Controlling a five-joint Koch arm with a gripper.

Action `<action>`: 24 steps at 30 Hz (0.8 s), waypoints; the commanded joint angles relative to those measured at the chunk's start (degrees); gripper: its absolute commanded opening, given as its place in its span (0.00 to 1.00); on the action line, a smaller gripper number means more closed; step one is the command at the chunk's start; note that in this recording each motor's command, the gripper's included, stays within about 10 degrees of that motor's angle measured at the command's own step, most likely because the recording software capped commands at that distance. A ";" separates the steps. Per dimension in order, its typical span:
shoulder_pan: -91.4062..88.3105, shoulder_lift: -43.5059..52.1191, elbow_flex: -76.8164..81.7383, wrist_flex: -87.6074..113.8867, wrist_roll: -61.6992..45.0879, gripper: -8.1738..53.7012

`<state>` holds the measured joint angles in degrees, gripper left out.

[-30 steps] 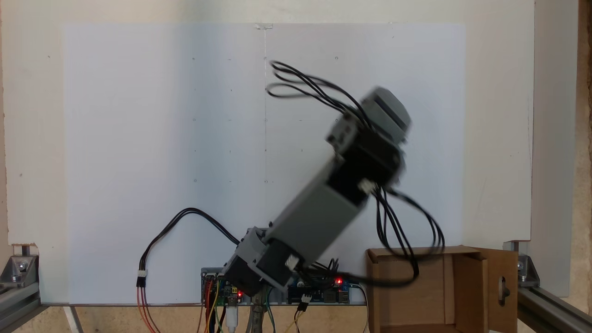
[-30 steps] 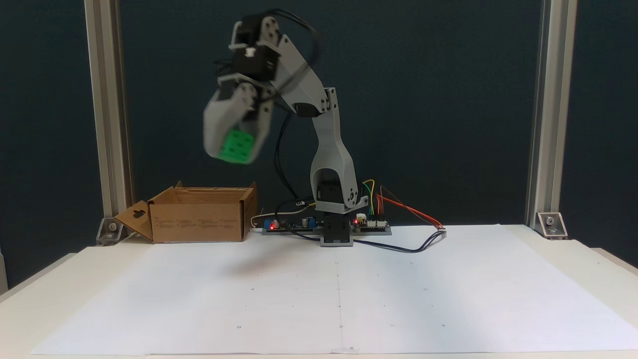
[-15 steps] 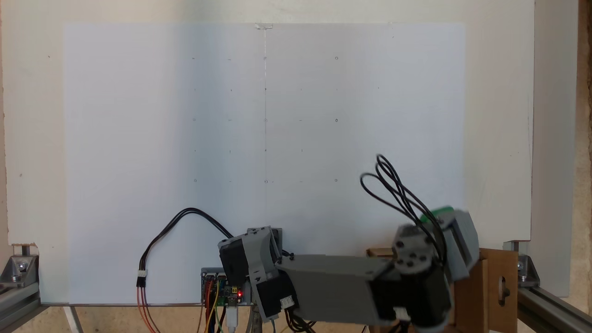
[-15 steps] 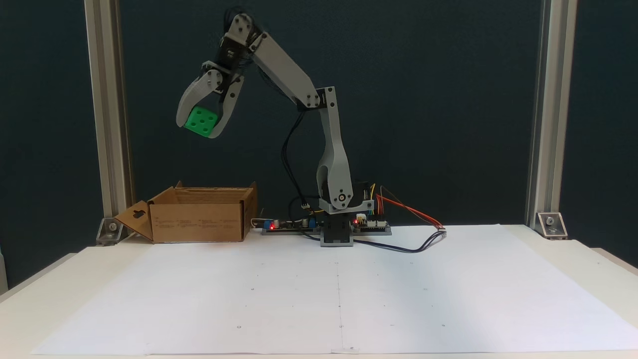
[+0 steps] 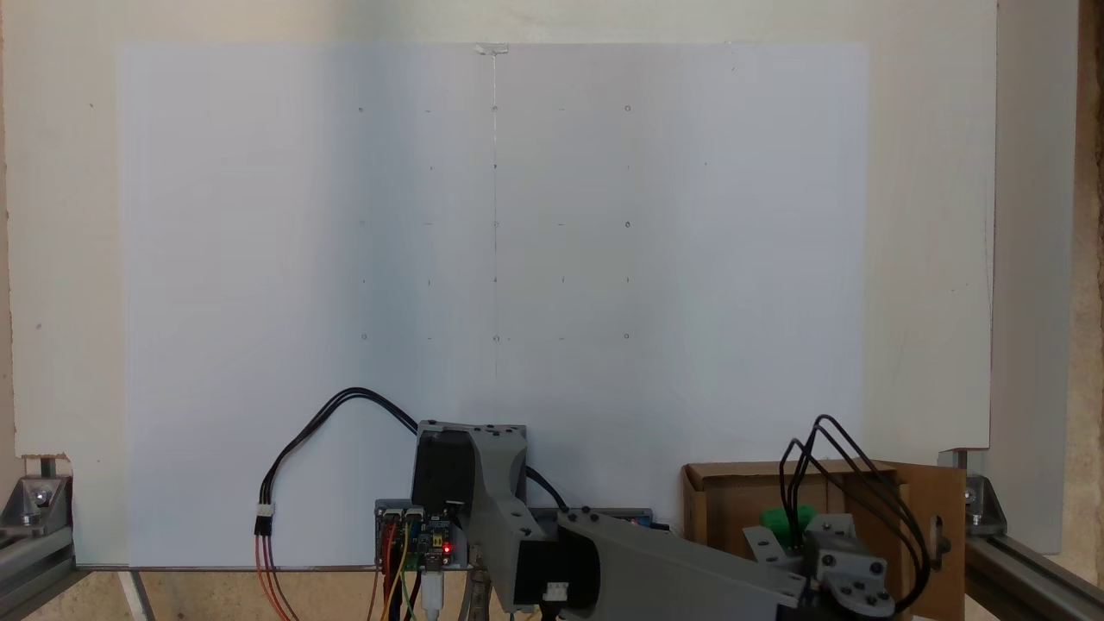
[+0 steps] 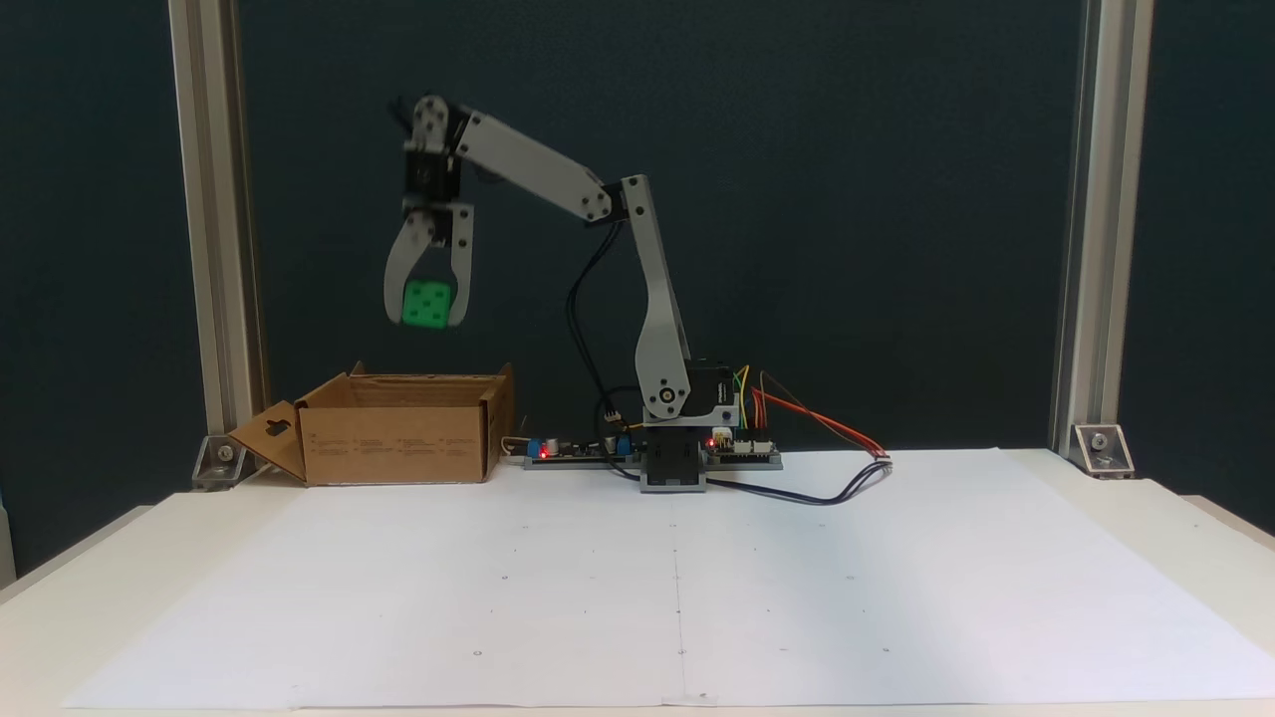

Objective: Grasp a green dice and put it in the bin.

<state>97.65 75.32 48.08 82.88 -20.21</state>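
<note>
- Currently we are seeing the gripper [image 6: 429, 317] hanging in the air with its claw pointing straight down, above the bin [image 6: 398, 430] and well clear of its rim.
- We are finding the claw clenched on the green dice [image 6: 428, 304]: the two grey fingers [image 6: 396, 281] are pressing its left and right sides, and a pipped face is turning toward the front fixed view.
- From the other fixed view, we are catching a patch of the green dice [image 5: 787, 521] between the gripper parts, over the open bin [image 5: 733, 504].
- We are noting the bin sitting at the back left corner of the table [image 6: 90, 588] in the front fixed view, partly on the white paper sheet [image 6: 677, 588], with its slotted flap [image 6: 269, 438] folding outward to the left.
- We are watching the arm [image 6: 652, 299] reaching up and leftward from its base [image 6: 675, 468] at the middle of the table's back edge, beside the circuit boards [image 6: 742, 450] and their coloured wires [image 6: 797, 413].
</note>
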 commanded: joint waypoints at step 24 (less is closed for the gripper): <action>9.23 -9.93 -0.79 -11.25 -3.69 0.32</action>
<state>106.44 65.30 48.43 71.19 -20.48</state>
